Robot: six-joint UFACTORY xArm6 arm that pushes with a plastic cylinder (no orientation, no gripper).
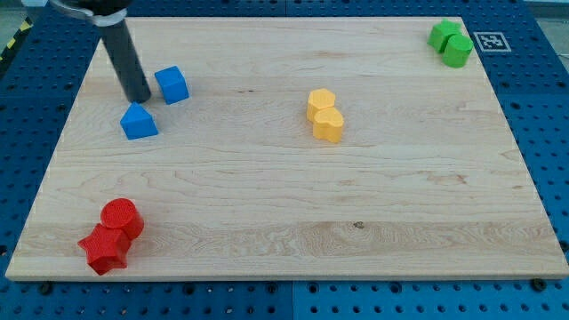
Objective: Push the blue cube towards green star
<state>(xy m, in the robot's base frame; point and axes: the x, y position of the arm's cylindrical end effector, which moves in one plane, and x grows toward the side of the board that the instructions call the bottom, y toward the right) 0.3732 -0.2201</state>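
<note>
The blue cube [172, 84] lies at the upper left of the wooden board [293, 213]. My tip [140, 99] stands just left of the cube, close to its left face; I cannot tell if they touch. Two green blocks sit touching in the top right corner, far from the cube: one angular, which looks like the green star [442, 35], and a rounder green block [459, 50] just below and right of it.
A blue triangular block [139, 122] lies right below my tip. Two yellow blocks [325, 115] sit touching near the board's middle. A red cylinder [122, 219] and a red star [106, 251] sit touching at the bottom left.
</note>
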